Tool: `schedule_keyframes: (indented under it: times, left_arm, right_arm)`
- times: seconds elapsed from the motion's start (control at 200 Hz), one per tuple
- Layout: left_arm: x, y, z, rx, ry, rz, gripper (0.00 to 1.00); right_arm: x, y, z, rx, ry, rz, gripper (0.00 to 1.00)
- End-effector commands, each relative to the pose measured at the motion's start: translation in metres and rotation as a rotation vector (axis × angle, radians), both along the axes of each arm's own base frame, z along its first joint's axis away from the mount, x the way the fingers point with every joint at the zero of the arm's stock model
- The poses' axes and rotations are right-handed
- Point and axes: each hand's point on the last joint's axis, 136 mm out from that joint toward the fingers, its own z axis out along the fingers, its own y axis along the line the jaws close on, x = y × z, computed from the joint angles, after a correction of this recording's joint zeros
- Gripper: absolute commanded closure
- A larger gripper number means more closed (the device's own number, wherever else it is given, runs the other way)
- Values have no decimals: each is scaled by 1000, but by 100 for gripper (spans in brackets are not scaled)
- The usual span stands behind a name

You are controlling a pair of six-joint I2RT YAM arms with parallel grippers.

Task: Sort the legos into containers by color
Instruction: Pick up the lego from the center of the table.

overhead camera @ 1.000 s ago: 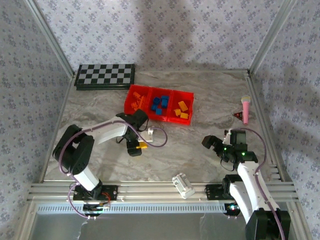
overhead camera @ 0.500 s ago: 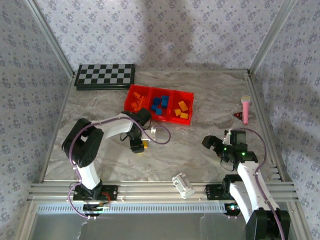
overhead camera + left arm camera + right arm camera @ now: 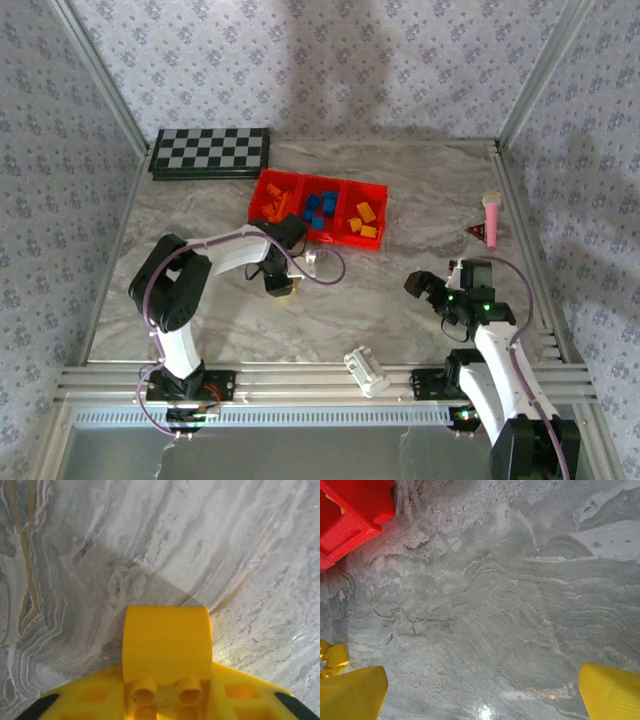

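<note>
Left wrist view: the left gripper [image 3: 280, 287] is clamped on a yellow lego [image 3: 166, 640], studs facing the camera, the marbled grey surface [image 3: 210, 545] behind it. I can't tell whether the brick touches the surface.

From above, that gripper sits just in front of the red containers [image 3: 340, 240], near their left end. The bins hold orange legos [image 3: 278, 203] in the left compartment, blue legos [image 3: 320, 210] in the middle and yellow ones [image 3: 362, 220] in the right.

The right gripper [image 3: 425, 285] is well apart from the bins, off to the right. Its own camera shows its yellow fingers [image 3: 350, 690] spread wide with nothing between them.

A checkerboard [image 3: 210, 152] lies behind the bins, a pink microphone toy [image 3: 491, 215] stands at the right edge, and a white ribbed cylinder [image 3: 366, 370] lies near the arm bases.
</note>
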Motion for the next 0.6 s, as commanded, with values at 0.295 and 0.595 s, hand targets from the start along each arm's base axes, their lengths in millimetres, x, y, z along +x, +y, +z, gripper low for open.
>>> schedule_keyframes:
  times: [0.295,0.595]
  left_arm:
    - [13,-68,76,-288,-181,93,74]
    - [74,-131,152,-476,-361,243,85]
  right_arm:
    - [1,-2,-2,-7,4,3,0]
    - [2,-2,5,-14,-4,7,0]
